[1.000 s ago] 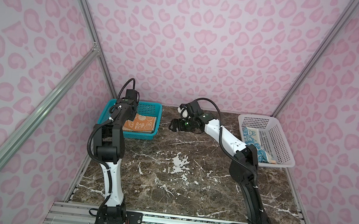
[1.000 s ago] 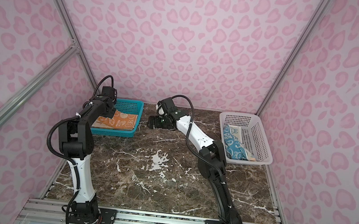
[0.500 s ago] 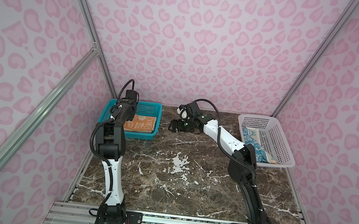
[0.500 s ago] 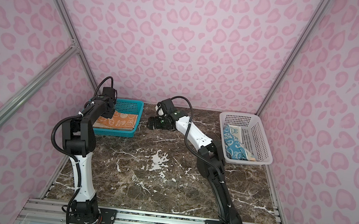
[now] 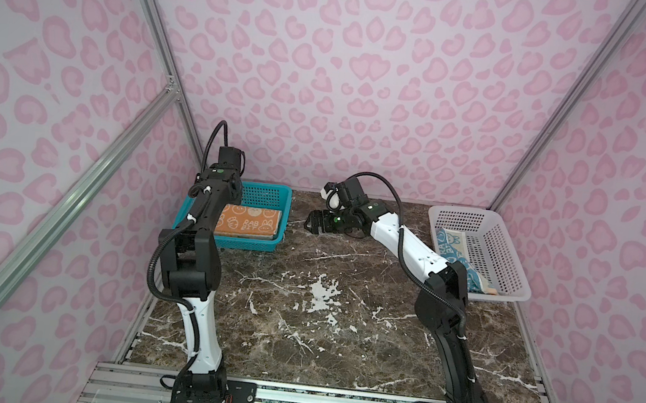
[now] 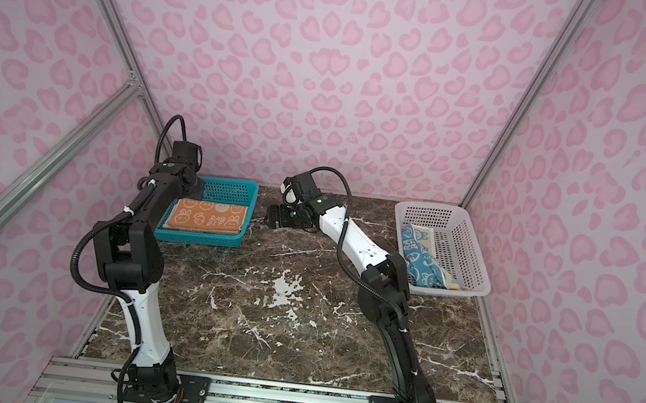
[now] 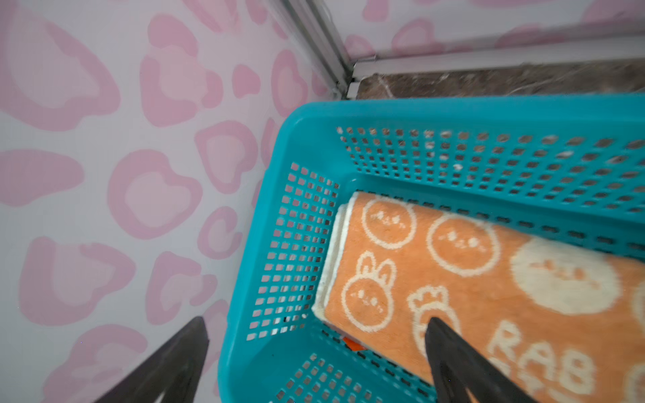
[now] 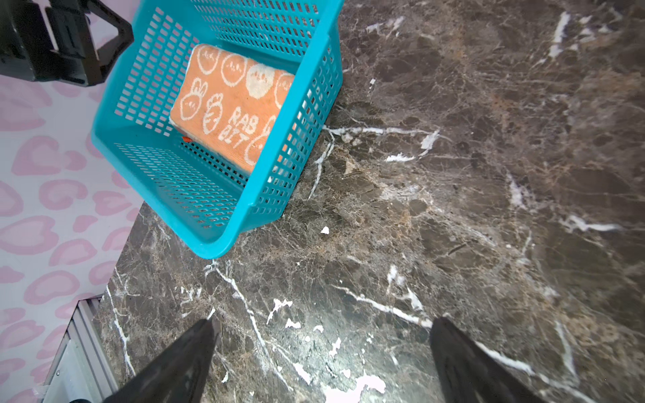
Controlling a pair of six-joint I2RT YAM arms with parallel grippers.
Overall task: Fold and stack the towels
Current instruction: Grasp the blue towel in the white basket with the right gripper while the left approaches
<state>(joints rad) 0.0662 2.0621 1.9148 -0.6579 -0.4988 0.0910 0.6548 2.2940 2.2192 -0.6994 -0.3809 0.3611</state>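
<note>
Orange folded terry towel (image 5: 248,222) lies in the teal perforated basket (image 5: 240,244), far-left corner of the tabletop (image 5: 338,338), below the open left gripper (image 7: 316,322). Blue rumpled towel (image 6: 421,258), long axis front-to-back, lies in the white perforated basket (image 6: 452,292), far-right edge; the open, empty right gripper (image 8: 324,321) is nearer.

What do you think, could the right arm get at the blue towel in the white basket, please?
Probably yes: the blue towel lies uncovered in the white basket, though the right hand points away.
</note>
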